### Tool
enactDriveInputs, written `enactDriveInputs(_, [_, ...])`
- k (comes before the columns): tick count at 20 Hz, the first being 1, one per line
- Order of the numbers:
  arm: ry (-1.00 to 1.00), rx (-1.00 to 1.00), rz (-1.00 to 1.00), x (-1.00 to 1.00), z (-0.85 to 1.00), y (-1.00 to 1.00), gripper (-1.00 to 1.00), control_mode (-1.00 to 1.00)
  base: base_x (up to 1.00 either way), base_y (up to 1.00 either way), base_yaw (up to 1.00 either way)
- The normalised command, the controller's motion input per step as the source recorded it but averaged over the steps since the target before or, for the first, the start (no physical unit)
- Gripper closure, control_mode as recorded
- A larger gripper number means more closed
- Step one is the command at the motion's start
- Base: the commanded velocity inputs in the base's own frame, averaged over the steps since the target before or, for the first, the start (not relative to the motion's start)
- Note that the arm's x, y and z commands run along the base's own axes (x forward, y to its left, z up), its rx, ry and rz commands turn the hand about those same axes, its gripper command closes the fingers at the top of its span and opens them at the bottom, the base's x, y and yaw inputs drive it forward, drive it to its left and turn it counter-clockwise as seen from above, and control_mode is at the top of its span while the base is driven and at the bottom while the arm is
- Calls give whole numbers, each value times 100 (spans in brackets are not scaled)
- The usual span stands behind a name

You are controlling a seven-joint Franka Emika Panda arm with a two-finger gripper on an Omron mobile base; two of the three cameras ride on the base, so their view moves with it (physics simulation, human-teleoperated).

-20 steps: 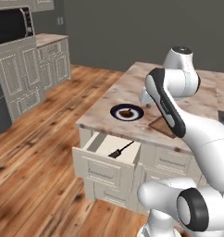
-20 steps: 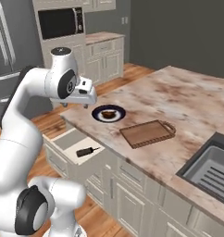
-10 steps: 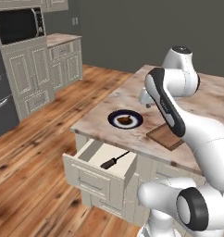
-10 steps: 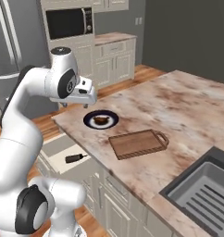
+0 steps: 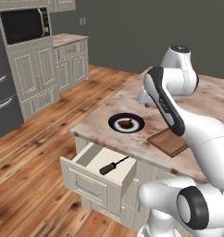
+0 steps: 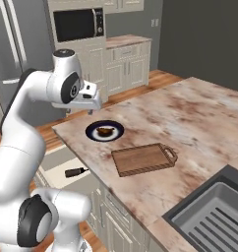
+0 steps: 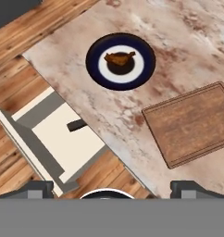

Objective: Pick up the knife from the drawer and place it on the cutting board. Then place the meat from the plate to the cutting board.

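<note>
The drawer (image 5: 88, 172) stands pulled out under the counter's edge, and the black-handled knife (image 5: 112, 165) lies in it. On the counter above sits the navy-rimmed plate (image 5: 126, 123) with the reddish-brown meat (image 5: 126, 123) on it. Right of it lies the brown cutting board (image 5: 165, 141), bare and partly hidden by my arm. My gripper (image 6: 94, 106) hangs open and empty high above the counter, on the near side of the plate (image 6: 104, 131). The hand view looks down on plate (image 7: 121, 61), meat (image 7: 119, 58), board (image 7: 192, 122) and drawer (image 7: 58, 141); the knife (image 7: 77, 125) shows its handle there, its blade under the counter edge.
A sink (image 6: 214, 216) is sunk into the counter at the right. Cream cabinets with a microwave (image 5: 23, 25) and a dark fridge (image 5: 3, 97) line the far wall across the wooden floor (image 5: 35, 148).
The whole picture has shifted in both base views, so the base has driven; island and drawer now stand closer. The arm keeps its pose, gripper still open. Knife, meat and board lie unmoved.
</note>
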Motion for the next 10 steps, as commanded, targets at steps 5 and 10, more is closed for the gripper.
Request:
enactDriveInputs(5, [0, 0, 0, 0, 0, 0, -100, 100, 0, 0, 0])
enactDriveInputs(10, [0, 0, 0, -4, -4, 0, -100, -100, 0, 0, 0])
